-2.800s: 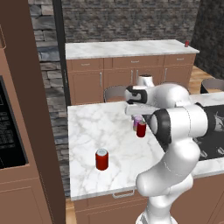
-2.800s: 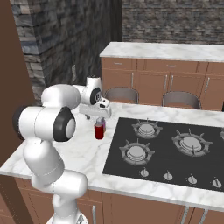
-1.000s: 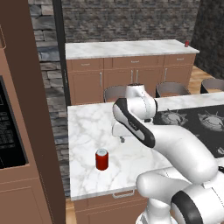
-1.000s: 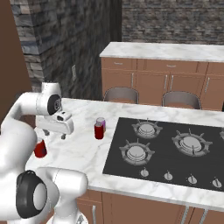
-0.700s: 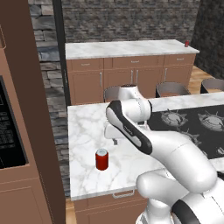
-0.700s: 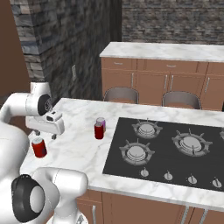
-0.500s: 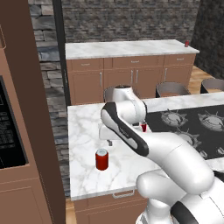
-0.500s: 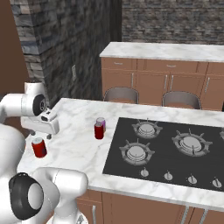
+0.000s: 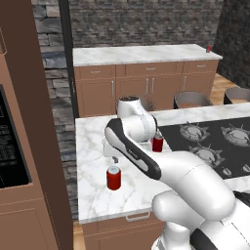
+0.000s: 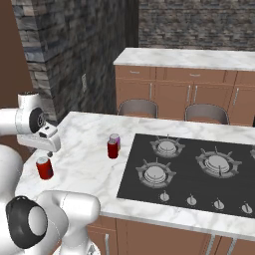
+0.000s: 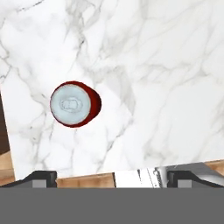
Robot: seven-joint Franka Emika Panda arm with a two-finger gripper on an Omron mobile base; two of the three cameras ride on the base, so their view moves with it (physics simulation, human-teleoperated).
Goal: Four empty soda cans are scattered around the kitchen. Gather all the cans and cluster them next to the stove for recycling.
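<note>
Hand view: fingers (image 11: pixel 112 175) wide apart, now swung above lone red can (image 11: pixel 75 103).

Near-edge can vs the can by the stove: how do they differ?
The edge can stands alone on bare marble near the counter corner; the stove can stands beside the stove. The open claw hovers over the edge can, not the stove can. A second can touches the stove can. Both are red, upright.
</note>
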